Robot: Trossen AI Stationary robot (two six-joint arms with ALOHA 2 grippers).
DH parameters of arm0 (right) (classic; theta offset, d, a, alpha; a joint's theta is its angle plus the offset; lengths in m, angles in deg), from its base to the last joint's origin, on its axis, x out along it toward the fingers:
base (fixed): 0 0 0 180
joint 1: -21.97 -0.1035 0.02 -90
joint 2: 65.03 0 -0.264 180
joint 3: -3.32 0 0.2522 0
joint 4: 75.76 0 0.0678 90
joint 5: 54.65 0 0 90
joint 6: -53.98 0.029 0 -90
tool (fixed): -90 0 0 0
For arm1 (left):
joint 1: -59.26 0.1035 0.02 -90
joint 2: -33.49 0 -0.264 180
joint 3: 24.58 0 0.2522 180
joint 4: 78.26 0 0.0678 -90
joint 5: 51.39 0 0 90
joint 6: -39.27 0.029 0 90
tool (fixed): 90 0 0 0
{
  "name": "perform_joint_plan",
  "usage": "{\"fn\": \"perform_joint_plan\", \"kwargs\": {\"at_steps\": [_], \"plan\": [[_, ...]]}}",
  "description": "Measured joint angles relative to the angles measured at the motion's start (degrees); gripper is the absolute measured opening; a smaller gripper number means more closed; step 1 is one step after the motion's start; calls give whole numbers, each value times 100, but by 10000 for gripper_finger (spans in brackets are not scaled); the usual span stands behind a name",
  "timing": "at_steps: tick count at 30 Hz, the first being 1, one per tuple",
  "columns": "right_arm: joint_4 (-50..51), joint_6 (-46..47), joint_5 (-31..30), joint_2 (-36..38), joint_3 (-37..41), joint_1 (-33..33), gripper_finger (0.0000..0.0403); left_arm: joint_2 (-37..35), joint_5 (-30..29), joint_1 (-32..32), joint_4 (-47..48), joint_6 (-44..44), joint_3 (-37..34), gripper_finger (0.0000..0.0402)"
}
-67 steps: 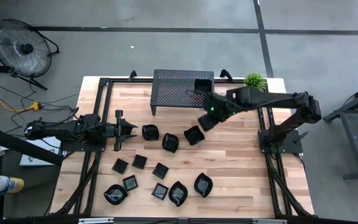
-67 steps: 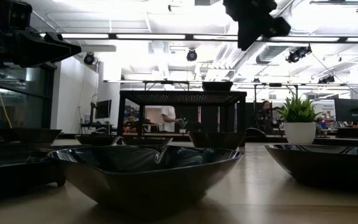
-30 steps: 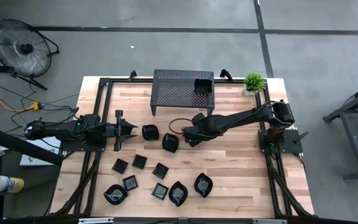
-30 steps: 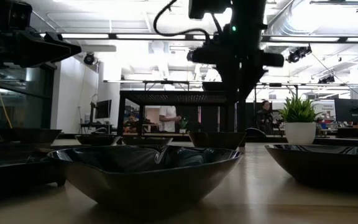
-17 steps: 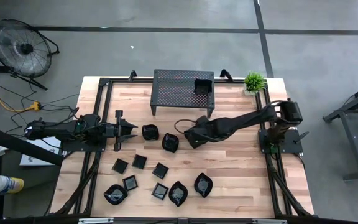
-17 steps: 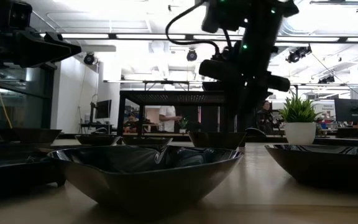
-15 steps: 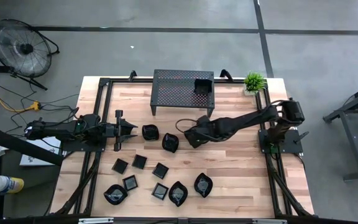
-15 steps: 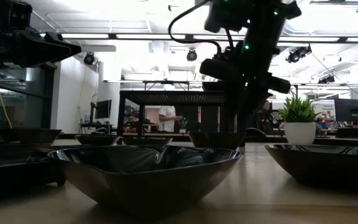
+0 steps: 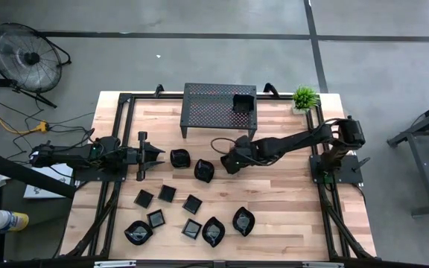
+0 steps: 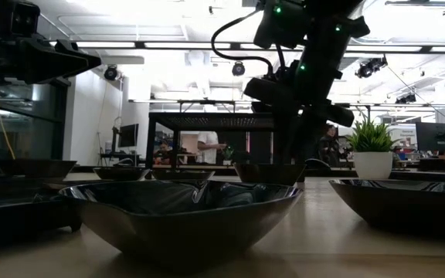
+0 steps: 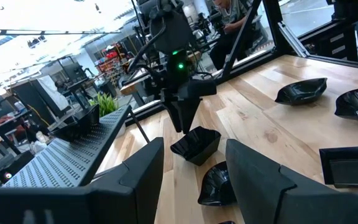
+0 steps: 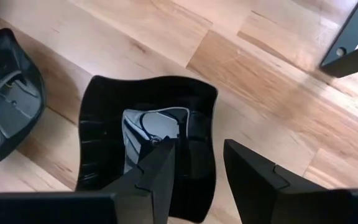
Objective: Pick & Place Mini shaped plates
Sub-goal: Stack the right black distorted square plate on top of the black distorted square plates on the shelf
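wavy plate (image 12: 148,134) under right gripper (image 12: 194,165)

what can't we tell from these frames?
- Whether the right gripper touches the wavy square plate: its fingers straddle the rim in the right wrist view; the high view has the arm covering it.
- Plate on the rack: shape too small, high view.
- Front plates: backlit silhouettes, low view.
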Motion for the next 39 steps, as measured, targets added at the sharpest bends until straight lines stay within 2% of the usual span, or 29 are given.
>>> {"fn": "perform_joint_plan", "kwargs": {"at_steps": [17,39], "plan": [[247,20,262,-12,-4,295,133,-1,0,0,0,1,0,170],[182,-42,613,-307,-7,296,133,0,0,1,0,0,0,170]]}}
